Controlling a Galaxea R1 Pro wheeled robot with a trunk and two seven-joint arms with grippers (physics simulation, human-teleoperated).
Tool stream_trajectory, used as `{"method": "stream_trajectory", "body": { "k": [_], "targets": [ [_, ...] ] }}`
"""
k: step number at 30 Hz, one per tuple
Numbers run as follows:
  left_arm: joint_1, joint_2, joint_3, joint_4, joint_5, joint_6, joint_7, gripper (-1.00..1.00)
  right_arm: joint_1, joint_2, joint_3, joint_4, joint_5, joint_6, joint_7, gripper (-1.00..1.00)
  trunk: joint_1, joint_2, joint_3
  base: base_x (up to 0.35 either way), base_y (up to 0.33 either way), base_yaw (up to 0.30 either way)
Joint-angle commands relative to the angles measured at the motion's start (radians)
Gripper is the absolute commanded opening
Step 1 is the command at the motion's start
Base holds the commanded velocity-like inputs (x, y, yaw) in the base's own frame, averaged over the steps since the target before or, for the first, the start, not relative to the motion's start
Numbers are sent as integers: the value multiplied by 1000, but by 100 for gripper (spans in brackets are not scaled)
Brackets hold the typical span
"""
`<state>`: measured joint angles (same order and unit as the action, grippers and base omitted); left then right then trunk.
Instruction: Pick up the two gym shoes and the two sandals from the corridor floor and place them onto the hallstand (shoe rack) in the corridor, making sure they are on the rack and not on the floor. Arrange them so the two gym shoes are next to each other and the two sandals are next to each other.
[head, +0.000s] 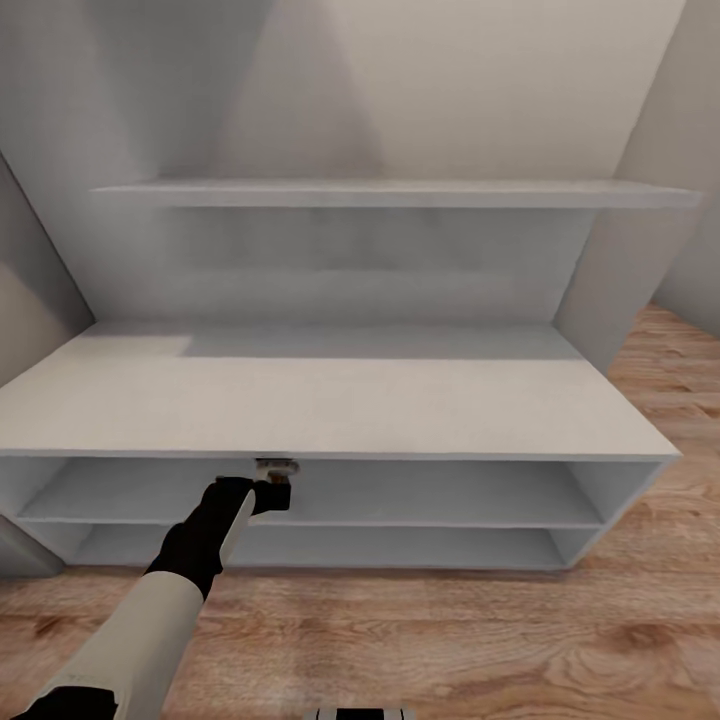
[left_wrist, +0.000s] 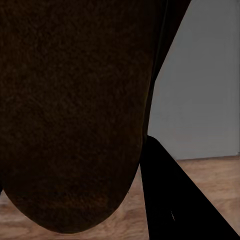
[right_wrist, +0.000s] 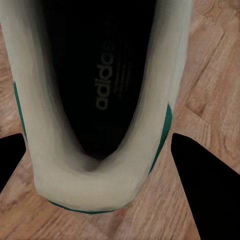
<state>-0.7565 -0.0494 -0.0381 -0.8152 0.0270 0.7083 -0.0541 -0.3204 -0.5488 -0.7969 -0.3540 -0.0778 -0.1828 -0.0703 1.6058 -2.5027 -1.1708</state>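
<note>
While the left arm reached toward the rack (head: 330, 400), its gripper (head: 272, 482) was seen in the head view just under the front lip of the surface, at the mouth of the upper open shelf (head: 420, 500), with something small and pale-brown at its tip. In the left wrist view a dark brown sandal (left_wrist: 70, 115) lay close against the camera, its rounded end over the floor (left_wrist: 210, 175), with one black finger (left_wrist: 175, 200) beside it; the gripper was judged to be closed on the sandal, though the contact itself was hidden. In the right wrist view a gym shoe (right_wrist: 100, 100) was held up off the floor between the two finger tips of the right gripper (right_wrist: 97, 155), which were spread on either side of the heel and touching it, so that gripper was taken as closed on the shoe. The step in hand was judged to be setting the sandal on the shelf. For it to be done well, the sandal should be carried fully past the shelf edge, kept level and clear of the lip, set down flat and only then released, with room left beside it for the second sandal. No other footwear was seen on the rack.
</note>
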Motion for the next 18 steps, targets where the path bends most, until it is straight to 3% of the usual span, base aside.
{"method": "stream_trajectory", "body": {
  "k": [1,7,18],
  "targets": [
    [0,0,0,-1,-1,5,-4,-100,-1,0,1,1,-8,-4,0,-100,0,0,-1,182,-2,0],
    [2,2,1,-2,-1,5,-4,-100,0,0,1,1,-8,-4,0,-100,0,0,-1,184,-1,0],
    [6,3,1,-2,-1,2,-4,-100,-1,0,1,1,-8,-4,0,-100,0,0,-1,28,0,0]
  ]
}}
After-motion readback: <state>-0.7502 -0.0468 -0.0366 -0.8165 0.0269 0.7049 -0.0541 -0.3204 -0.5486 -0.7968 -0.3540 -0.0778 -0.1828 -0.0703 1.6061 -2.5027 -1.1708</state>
